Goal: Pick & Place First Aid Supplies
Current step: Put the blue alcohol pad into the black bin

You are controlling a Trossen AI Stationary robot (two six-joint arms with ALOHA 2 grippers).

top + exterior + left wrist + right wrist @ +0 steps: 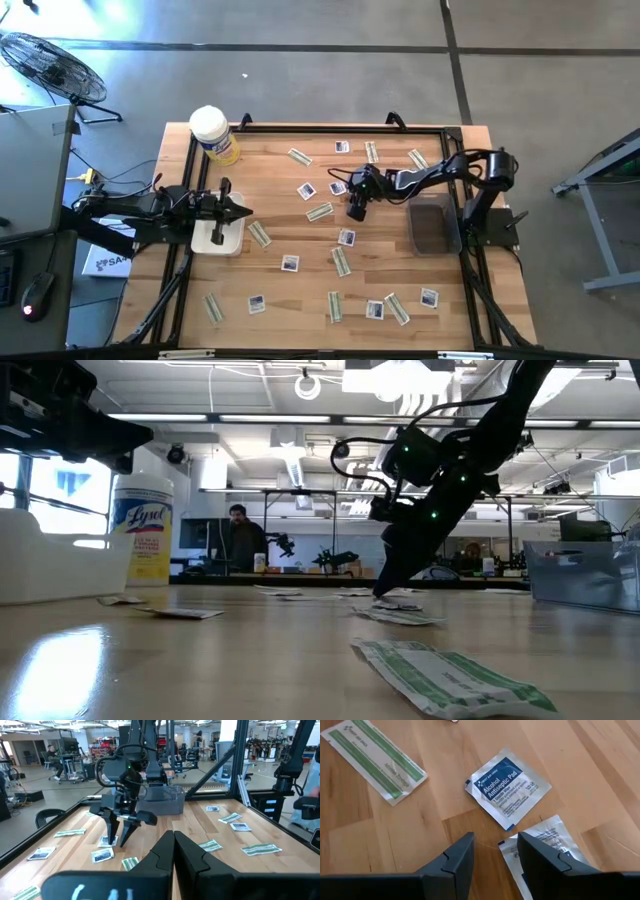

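Progress: early, judged; most first aid packets [340, 262] are seen scattered over the tabletop [280, 230] | clear bin [432, 228]: apparently empty | right hand [495, 851]: opened, lowered beside the bin over an alcohol pad [508, 788], nothing gripped | left hand [173, 851]: closed, parked far from the bin

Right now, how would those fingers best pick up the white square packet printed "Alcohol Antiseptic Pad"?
Probably from straight above, pinching one raised crimped edge: the white square alcohol pad packet lies flat on the wooden table, and the right gripper's open fingers hang just above.
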